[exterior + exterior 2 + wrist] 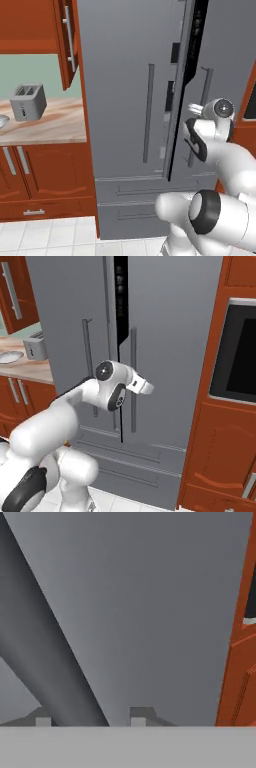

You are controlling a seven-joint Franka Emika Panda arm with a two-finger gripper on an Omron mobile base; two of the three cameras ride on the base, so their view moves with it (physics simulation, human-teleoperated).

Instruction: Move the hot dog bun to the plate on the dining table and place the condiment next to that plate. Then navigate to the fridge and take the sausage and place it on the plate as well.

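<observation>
- The hand (90, 719) has its fingers narrowed around the fridge (125, 100) door's bar handle (50, 657).
- A shallow grip could slip off when pulling.

marble counter (55, 127) w/ toaster (28, 102) & bowl (10, 356) on it

Left base view from behind the arm's left, facing the fridge (130, 100) doors at close range, right base view from behind its right, sharing those doors and the toaster (28, 102) counter, hand view pressed near a door handle (50, 657)
</observation>
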